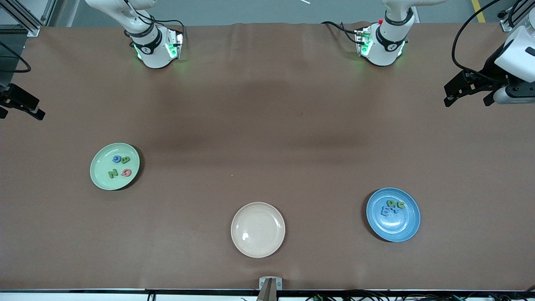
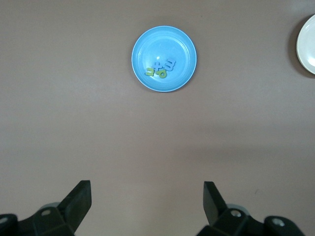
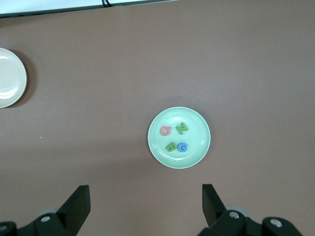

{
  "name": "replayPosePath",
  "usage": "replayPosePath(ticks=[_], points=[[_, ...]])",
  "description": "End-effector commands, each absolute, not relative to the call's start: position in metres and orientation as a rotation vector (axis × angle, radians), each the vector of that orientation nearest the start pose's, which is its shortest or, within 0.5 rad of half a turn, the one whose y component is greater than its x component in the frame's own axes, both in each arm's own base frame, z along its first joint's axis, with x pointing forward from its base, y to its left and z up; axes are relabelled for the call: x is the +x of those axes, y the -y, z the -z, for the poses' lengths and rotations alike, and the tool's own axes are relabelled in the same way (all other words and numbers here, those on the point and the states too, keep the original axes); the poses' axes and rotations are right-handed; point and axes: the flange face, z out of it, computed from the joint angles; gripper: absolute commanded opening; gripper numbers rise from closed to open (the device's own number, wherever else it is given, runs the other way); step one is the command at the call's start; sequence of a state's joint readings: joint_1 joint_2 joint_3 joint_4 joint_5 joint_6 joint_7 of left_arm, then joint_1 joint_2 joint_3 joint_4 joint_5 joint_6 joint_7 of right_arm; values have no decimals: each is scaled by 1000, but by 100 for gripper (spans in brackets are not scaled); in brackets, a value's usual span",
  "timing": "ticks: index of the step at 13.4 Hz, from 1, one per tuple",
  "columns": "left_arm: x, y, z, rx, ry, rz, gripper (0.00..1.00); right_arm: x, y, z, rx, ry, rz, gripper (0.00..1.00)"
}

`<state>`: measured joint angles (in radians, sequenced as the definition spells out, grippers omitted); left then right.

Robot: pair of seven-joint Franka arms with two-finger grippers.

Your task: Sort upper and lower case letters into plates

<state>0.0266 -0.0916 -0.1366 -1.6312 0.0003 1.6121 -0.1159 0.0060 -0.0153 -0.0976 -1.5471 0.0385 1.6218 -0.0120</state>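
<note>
The pale green plate (image 1: 100,173) (image 3: 198,147) lies toward the right arm's end of the table. It holds a red letter (image 3: 165,131), a blue letter (image 3: 182,147) and two green letters (image 3: 182,129). The blue plate (image 1: 393,229) (image 2: 170,39) lies toward the left arm's end, with two green letters (image 2: 149,72) and two blue letters (image 2: 170,64) bunched in it. My left gripper (image 1: 466,100) (image 2: 146,196) hangs open and empty over bare table at its end. Over bare table at the other end, my right gripper (image 1: 21,113) (image 3: 146,199) is also open and empty.
A cream-beige plate (image 1: 258,229) (image 2: 307,44) (image 3: 7,77) with nothing in it lies between the two coloured plates, nearer to the front camera. Brown table cover spreads around all three plates. The arm bases stand along the table's edge farthest from the front camera.
</note>
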Motion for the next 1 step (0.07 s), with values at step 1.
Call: replayPosePath(ticks=[1], points=[[524,61,-656,-3116,1,109,100,560,48,-644,-3118,-139,114,100]])
